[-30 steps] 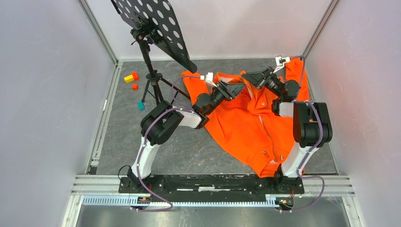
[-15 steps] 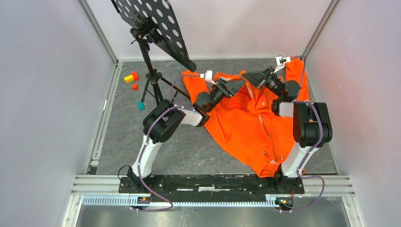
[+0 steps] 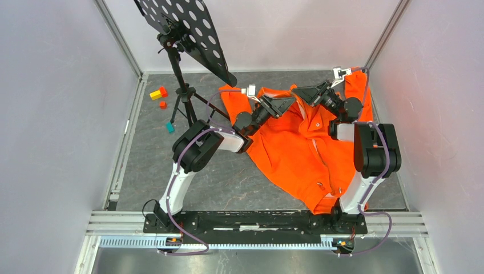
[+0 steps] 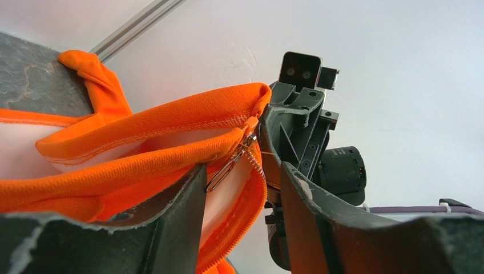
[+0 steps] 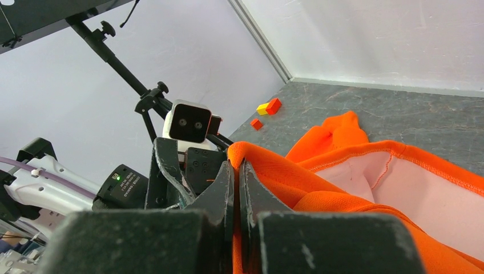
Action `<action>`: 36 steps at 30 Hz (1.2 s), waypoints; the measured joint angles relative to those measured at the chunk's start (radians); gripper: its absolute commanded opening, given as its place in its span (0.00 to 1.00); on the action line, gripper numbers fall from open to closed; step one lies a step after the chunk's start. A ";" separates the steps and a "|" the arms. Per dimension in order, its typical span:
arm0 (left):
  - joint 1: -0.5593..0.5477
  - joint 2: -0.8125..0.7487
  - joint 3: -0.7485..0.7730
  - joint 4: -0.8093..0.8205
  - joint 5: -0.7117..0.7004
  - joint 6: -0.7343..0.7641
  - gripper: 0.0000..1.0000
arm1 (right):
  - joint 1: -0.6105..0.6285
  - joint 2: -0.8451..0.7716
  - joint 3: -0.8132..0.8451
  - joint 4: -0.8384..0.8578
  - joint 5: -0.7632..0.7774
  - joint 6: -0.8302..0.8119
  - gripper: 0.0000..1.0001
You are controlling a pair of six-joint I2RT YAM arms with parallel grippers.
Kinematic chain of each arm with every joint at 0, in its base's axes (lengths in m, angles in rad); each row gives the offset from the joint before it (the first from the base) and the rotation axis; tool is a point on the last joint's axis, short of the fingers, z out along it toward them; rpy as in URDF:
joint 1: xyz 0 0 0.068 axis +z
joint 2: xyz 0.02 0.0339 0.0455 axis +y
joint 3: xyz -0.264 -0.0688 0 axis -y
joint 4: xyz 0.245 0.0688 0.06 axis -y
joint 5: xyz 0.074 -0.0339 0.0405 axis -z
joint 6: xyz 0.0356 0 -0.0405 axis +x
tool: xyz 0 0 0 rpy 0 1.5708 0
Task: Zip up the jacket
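The orange jacket (image 3: 302,151) lies spread on the grey floor at centre right, its top edge lifted between the two grippers. My right gripper (image 3: 301,91) is shut on the orange fabric edge; in the right wrist view (image 5: 237,166) the fabric (image 5: 342,188) is pinched between the closed jaws. My left gripper (image 3: 283,103) faces it. In the left wrist view it (image 4: 242,171) is open, and the metal zipper pull (image 4: 227,166) hangs between the jaws, close to the left finger (image 4: 182,211). The zipper teeth (image 4: 258,191) run down beside it.
A black music stand (image 3: 182,34) on a tripod stands left of the jacket, near my left arm. Small coloured blocks (image 3: 157,94) and a teal block (image 3: 170,127) lie at the far left. Walls close in on both sides.
My left arm has risen slightly. The right gripper keeps its hold on the jacket edge.
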 measured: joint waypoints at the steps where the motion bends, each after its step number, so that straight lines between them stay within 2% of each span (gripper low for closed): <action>1: 0.000 0.000 -0.002 0.003 0.001 0.000 0.55 | 0.000 0.000 0.000 0.000 0.000 0.001 0.00; 11: 0.000 0.000 -0.003 0.014 0.007 -0.007 0.37 | 0.000 0.000 0.000 0.000 0.000 0.005 0.00; 20: 0.000 0.000 -0.004 0.014 0.009 -0.018 0.33 | 0.000 0.000 0.000 0.000 0.000 0.010 0.00; 27: 0.000 0.000 -0.006 0.010 0.008 -0.024 0.23 | 0.000 0.000 0.000 0.000 0.000 0.013 0.00; 36: 0.000 0.000 -0.017 -0.006 0.008 -0.027 0.03 | 0.000 0.014 0.000 0.002 0.000 0.022 0.00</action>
